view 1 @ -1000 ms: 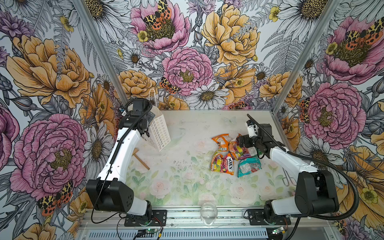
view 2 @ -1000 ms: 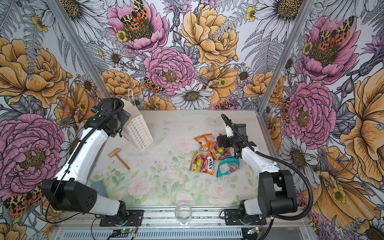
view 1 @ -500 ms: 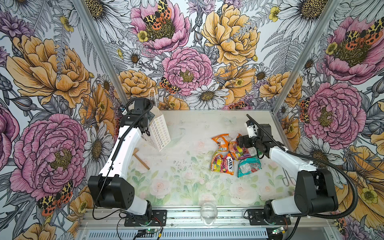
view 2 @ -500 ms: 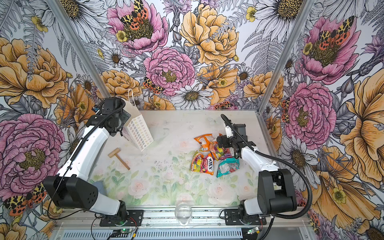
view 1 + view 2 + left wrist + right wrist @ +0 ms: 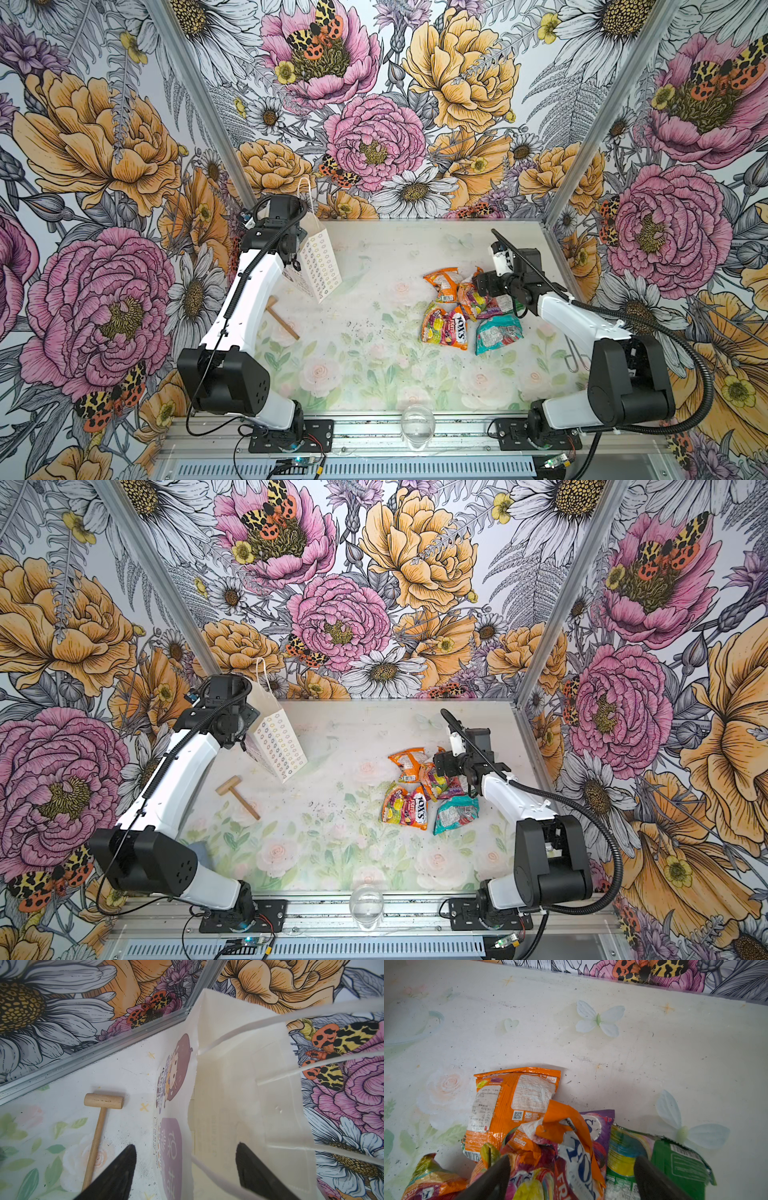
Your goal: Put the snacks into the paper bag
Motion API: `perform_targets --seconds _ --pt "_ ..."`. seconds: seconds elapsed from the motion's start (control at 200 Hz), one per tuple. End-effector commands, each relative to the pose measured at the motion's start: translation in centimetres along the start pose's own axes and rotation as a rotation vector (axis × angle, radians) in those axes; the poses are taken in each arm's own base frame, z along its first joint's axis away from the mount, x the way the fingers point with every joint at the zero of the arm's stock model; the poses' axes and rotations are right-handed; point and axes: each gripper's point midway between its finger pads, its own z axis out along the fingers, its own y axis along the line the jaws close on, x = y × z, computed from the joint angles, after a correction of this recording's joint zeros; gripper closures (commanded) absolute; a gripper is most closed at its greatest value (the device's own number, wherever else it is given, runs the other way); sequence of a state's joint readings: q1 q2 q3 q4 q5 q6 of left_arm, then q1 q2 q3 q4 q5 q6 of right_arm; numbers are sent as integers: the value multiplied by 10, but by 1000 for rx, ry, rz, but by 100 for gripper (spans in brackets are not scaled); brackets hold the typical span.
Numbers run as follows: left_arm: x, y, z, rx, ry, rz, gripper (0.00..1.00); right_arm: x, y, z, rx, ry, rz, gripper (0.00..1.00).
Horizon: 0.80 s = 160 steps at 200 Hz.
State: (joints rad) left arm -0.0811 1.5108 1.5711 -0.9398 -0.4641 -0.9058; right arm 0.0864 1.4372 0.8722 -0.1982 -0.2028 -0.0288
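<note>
Presently, the left gripper (image 5: 185,1169) stands open astride one wall of the paper bag (image 5: 320,266), which sits tilted near the far left corner of the table (image 5: 374,374), with a wooden mallet (image 5: 282,318) beside it. Toward the right edge the snacks (image 5: 461,307) lie heaped, one lettered "FOX'S". The right gripper (image 5: 571,1178) hangs open over them, gripping nothing.

Boxed in on three sides by walls (image 5: 374,137) papered with oversized peonies, daisies and spotted moths in pink, orange and grey. Joined at the back corners by slanting aluminium posts (image 5: 201,95). Below, a pale surface (image 5: 374,257) printed with faint roses, green leaves and white butterflies (image 5: 598,1019), speckled with dark crumbs. Along the near edge, a metal rail (image 5: 365,432). Lit evenly, without hard shadows.
</note>
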Motion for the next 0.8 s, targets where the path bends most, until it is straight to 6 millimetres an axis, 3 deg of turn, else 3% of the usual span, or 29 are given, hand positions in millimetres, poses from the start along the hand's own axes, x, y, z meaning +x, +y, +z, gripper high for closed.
perform_targets --seconds 0.0,0.796 --pt "-7 -2 0 -11 -23 6 23 2 2 4 -3 7 -24 5" --pt "-10 5 8 -33 -16 -6 32 4 3 8 -11 19 -28 7"
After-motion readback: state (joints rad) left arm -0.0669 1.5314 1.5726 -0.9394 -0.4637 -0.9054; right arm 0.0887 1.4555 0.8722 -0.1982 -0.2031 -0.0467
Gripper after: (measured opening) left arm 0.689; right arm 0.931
